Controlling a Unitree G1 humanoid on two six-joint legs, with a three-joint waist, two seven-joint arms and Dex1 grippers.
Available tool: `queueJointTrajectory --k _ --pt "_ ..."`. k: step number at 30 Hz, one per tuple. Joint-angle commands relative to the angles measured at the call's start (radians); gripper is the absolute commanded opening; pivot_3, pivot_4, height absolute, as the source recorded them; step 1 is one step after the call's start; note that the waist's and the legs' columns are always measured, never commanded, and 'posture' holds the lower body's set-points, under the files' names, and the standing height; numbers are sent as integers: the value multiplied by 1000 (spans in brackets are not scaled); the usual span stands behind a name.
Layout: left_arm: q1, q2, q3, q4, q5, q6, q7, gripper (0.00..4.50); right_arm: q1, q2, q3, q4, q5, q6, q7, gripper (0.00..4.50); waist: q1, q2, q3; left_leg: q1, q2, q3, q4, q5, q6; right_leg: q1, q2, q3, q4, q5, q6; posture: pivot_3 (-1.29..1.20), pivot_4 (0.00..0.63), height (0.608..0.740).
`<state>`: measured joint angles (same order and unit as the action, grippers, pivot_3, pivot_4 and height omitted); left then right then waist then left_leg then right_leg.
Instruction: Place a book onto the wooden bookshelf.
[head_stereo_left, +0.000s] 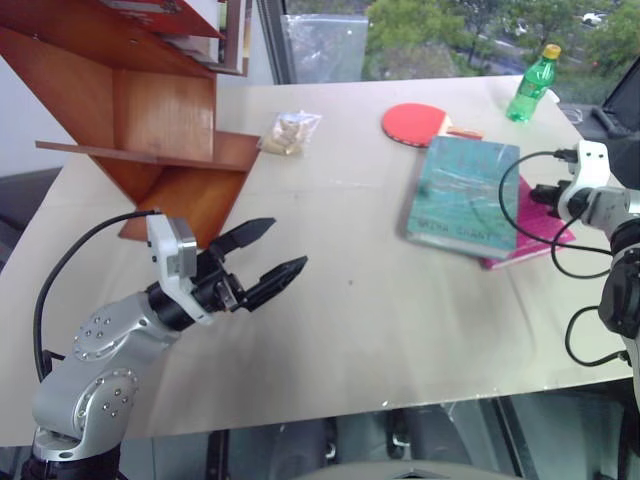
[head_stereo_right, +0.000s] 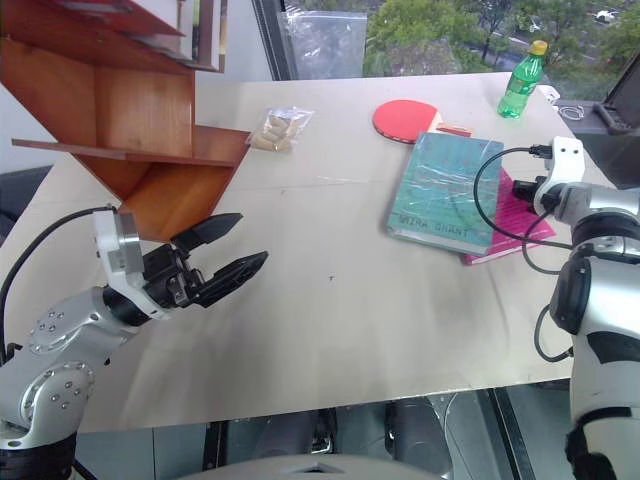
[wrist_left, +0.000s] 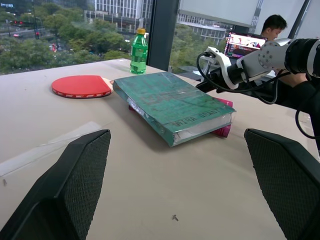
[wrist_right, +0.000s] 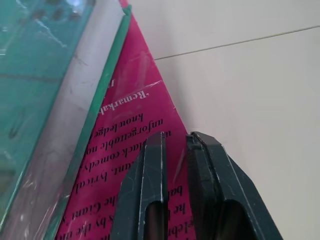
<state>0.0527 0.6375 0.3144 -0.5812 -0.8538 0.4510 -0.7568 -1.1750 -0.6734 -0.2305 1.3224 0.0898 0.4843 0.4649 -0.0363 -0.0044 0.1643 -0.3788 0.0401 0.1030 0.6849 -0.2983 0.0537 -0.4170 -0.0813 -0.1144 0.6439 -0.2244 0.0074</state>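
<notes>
We are judging the book (head_stereo_left: 462, 197) stiff, glossy, slippery — right fingers over the pink book's three-o'clock edge; right gripper (wrist_right: 176, 142) pressed together, left gripper (head_stereo_left: 262, 257) spread.

The book (head_stereo_left: 463, 196) lies on another book (head_stereo_left: 540, 228), seemingly overlapping; bookshelf (head_stereo_left: 150, 120) far left

Silver arms w/ screws, white wrist cams, black cables, black ribbed left hand (head_stereo_left: 270, 250) fingers

Head pair looks down across your table (head_stereo_left: 350, 300); left wrist view skims low toward the book (wrist_left: 170, 102); right wrist view sits close over its edge
</notes>
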Motion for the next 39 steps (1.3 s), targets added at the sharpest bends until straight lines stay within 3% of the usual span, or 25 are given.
queueJointTrajectory --k 1,5,8,14,20,29,32,39 --pt "-5 11 30 -35 -18 -13 -2 4500 13 -17 -78 14 34 -65 -156 680 1 0 0 0 0 0 0 0 0 0 0 0 0 0 0 0 150 740" --pt "-9 16 30 -34 -22 -11 -1 4500 16 -21 -144 22 57 -106 -305 680 8 1 1 -2 -1 1 0 0 0 -1 -2 -1 0 0 0 0 150 740" --pt "-5 16 29 -39 -21 -13 2 4500 26 7 -129 27 33 -79 -291 680 7 1 1 -2 -2 1 0 0 0 -1 -3 -1 0 0 0 0 150 740" --pt "5 17 41 -46 -21 -17 7 4500 37 75 -35 23 -28 -6 -2 680 -8 1 1 -1 0 1 0 0 0 -1 -3 0 0 0 0 0 150 740" --pt "15 18 52 -52 -23 -13 9 4500 51 91 20 10 -54 10 175 680 -8 1 1 0 1 2 0 0 0 -1 -2 1 0 0 0 0 150 740" --pt "2 24 45 -36 -23 -9 1 4500 59 123 -70 17 -4 -101 -41 680 -6 0 0 0 0 2 1 0 0 0 -4 1 0 0 0 0 150 740" --pt "6 27 46 -34 -20 -11 -3 4500 60 165 -38 17 -25 -120 49 680 -8 0 0 0 0 2 2 0 0 0 -4 1 1 0 0 0 150 740" --pt "57 52 89 -18 -13 -18 -37 4500 75 240 71 -31 -51 -116 470 680 -23 0 0 2 4 3 1 0 -1 -1 1 4 1 0 0 0 150 740"
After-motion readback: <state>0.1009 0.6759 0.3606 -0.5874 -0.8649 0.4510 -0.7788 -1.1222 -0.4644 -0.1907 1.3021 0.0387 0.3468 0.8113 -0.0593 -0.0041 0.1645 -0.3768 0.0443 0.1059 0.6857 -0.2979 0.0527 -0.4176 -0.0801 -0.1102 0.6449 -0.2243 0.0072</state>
